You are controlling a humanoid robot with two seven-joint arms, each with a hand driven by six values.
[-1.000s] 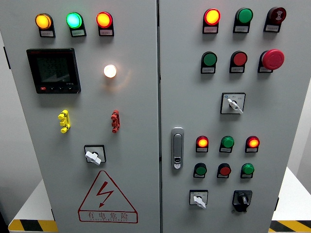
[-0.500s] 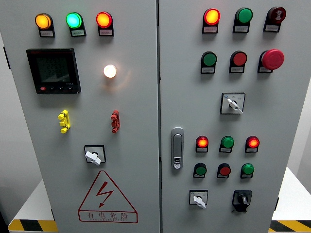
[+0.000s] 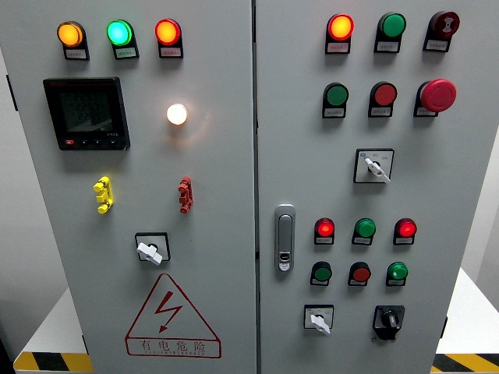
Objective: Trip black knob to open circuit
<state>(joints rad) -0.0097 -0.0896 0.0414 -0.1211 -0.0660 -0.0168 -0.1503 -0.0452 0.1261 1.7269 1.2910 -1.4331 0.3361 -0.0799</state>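
The black knob sits at the lower right of the grey cabinet's right door, on a black square base. Its handle stands roughly upright with a slight tilt. A white-handled selector is to its left. Just above it runs a row of buttons, and above those a row of lamps: red, green, red. Neither of my hands shows in the head view.
The left door holds a black meter, lit amber, green and orange lamps, a glowing white lamp, yellow and red clips, a white selector and a warning triangle. A red mushroom stop button and a door latch are on the right door.
The two red lamps in the row above the black knob glow less brightly now, red instead of orange-centred. The knob looks the same, but the green button at the right end of the row just above it glows brighter.
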